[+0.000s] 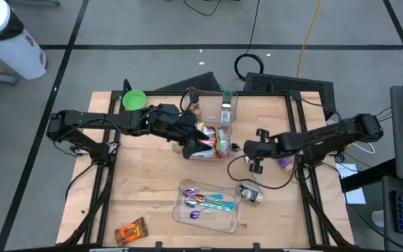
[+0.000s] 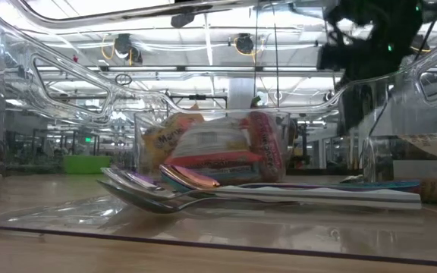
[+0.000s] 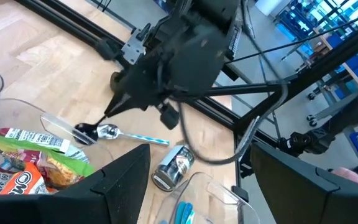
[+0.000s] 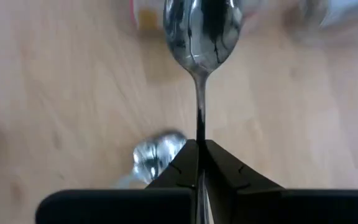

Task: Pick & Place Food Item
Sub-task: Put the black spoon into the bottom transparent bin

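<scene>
right gripper (image 4: 199, 163): fingers pressed together, pinching the handle of a spoon (image 4: 202, 31), held above the tabletop (image 1: 145, 189) just right of the snack bin (image 1: 212, 142).
spoon axis: in line with the fingers, bowl pointing away from the wrist.
left gripper (image 3: 201, 186): fingers spread, nothing held, hovering at the snack bin.
food item: snack packets (image 3: 30, 163) lie in that bin, nearer the left arm.
count: two clear bins on the tabletop; one spoon held, several in the cutlery tray (image 1: 219, 222); one wrapped snack (image 1: 131, 231) near the front edge; one green bowl (image 1: 133, 100).
</scene>
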Robot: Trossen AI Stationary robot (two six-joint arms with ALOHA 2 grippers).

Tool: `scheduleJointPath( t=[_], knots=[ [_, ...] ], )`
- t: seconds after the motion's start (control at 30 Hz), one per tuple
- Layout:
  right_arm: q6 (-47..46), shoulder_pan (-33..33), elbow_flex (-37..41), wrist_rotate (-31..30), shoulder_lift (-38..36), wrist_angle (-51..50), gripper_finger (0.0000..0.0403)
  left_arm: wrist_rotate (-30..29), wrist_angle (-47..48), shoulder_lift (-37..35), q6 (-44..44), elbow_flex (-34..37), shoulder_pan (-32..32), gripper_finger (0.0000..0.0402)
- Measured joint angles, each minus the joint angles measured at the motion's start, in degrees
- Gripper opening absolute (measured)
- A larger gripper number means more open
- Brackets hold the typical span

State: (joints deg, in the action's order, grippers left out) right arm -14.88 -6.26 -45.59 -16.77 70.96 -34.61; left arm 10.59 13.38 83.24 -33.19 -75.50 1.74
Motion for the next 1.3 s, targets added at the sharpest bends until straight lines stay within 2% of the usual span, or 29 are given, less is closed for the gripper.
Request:
scheduleJointPath(
  t=[0.13,0.3,0.53,0.63,0.83,0.93,1.07,1.3],
  knots=[
    [-2.03,-0.04,-2.29,-0.27,-3.4,2.38,0.0,0.0,-1.42,0.0,-0.36,0.0,0.0,0.028],
    [-3.95,-0.03,-3.66,-4.35,-8.2,7.54,0.0004,0.05,-6.19,0.0,-0.76,0.0,0.0,0.028],
    [-5.02,-0.21,-3.66,-3.91,-12.1,2.93,0.0003,2.85,-8.78,0.0,-1.45,0.0,0.0,0.028],
    [-5.74,-0.59,-3.64,-1.15,-12.17,0.67,0.0002,2.95,-8.9,0.0,-1.58,0.0,0.0,0.028],
    [-8.29,-0.17,-3.62,11.46,-9.12,3.58,0.0002,2.96,-8.98,0.0,-1.59,0.0,0.0,0.028],
    [-8.28,-0.17,-3.62,16.56,-7.46,4.15,0.0023,2.97,-8.96,0.0,-1.59,0.0,0.0,0.028],
    [-6.73,-0.22,-3.62,21.54,-4.99,3.6,0.0076,2.97,-8.93,0.0,-1.59,0.0,0.0,0.028],
    [-1.65,-0.63,-3.62,22.86,1.41,1.75,0.0169,2.99,-8.8,0.0,-1.22,0.0,0.0,0.028]
  ],
)
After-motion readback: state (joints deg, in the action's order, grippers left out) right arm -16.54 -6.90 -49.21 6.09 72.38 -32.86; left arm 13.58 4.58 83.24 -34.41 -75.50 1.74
